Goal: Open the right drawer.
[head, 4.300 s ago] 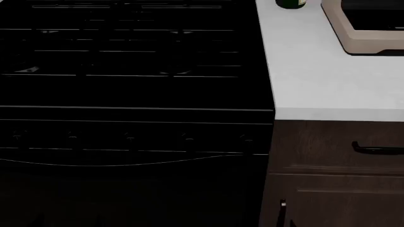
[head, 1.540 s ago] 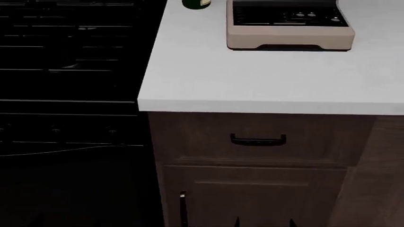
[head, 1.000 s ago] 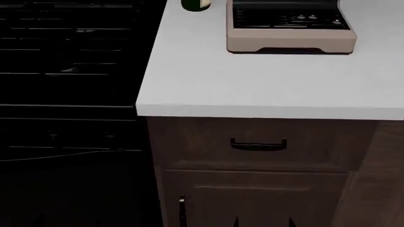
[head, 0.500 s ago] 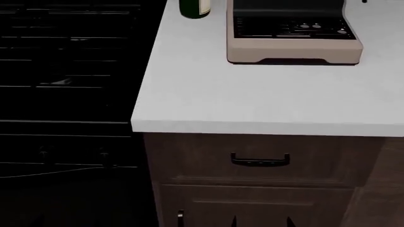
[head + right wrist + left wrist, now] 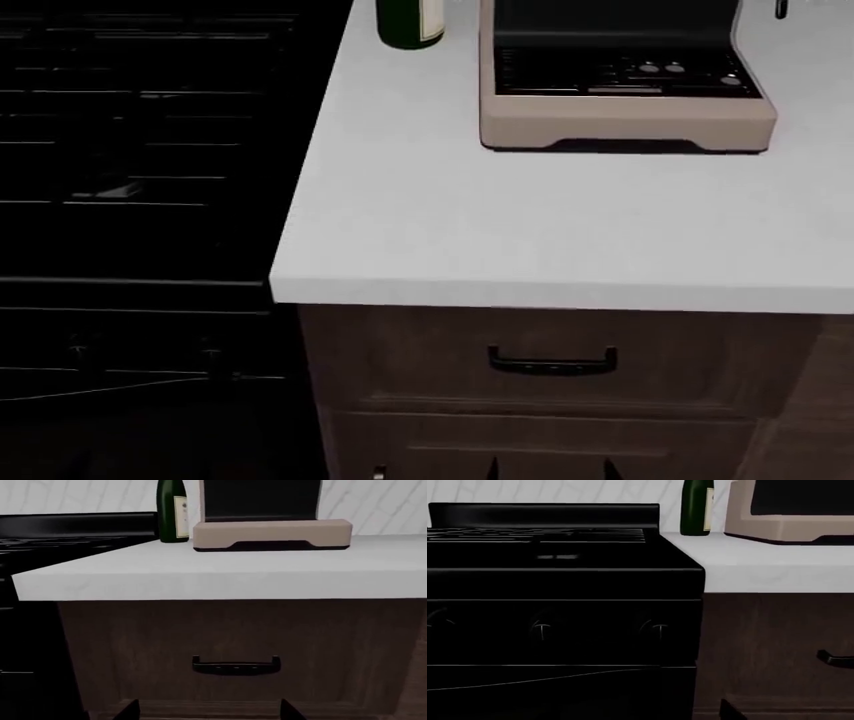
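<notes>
The right drawer [image 5: 400, 355] is a dark brown wood-grain front under the white counter, with a black bar handle [image 5: 551, 361] at its centre. In the right wrist view the drawer [image 5: 233, 630] faces me squarely, its handle [image 5: 236, 665] a little above my right gripper [image 5: 208, 711]. That gripper is open, its fingertips [image 5: 127, 711] wide apart and short of the handle, with nothing between them. The head view shows the right gripper [image 5: 551, 470] just under the handle. My left gripper [image 5: 640, 714] faces the oven; one fingertip [image 5: 730, 711] shows far out to the side, the other lost in black.
A black oven [image 5: 134, 200] stands left of the cabinet. On the white counter [image 5: 534, 230] are a green bottle [image 5: 410, 22] and a beige appliance [image 5: 627, 115]. Below the drawer is a cabinet door with a vertical black handle [image 5: 382, 472].
The head view swung from the oven to the cabinet, then the counter and drawer slid lower in view. The right gripper's tips stay at the bottom edge below the handle.
</notes>
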Tool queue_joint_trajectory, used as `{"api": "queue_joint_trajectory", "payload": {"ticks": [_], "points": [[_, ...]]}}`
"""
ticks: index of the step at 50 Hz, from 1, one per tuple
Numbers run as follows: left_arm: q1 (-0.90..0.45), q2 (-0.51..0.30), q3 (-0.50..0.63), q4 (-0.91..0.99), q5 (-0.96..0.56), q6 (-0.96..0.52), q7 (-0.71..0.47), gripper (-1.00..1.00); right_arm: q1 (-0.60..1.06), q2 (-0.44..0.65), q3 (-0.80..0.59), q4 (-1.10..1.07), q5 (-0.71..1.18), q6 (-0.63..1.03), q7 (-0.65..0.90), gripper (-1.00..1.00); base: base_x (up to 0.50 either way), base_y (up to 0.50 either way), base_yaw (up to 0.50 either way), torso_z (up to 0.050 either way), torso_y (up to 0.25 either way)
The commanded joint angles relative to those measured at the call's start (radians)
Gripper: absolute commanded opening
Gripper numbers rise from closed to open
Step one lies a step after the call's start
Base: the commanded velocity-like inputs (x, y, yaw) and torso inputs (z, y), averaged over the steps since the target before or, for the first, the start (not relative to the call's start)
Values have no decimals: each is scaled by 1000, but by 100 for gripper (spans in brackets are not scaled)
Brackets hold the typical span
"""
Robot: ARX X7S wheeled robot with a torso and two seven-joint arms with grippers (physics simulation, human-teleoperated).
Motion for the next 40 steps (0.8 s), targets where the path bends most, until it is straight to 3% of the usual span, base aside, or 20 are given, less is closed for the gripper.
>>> {"api": "queue_joint_trajectory", "payload": {"ticks": [1,13,40], "points": [[6,-6,5,12,-4,20,-2,100,0,4,-6,5,5,-7,3,100,82,0,0,0,0],[6,-15,17,8,19,30,-17,100,6,5,-7,11,10,9,20,100,43,0,0,0,-10],[5,-29,43,20,23,20,-24,100,8,15,-18,14,20,1,29,100,-1,0,0,0,-249]]}}
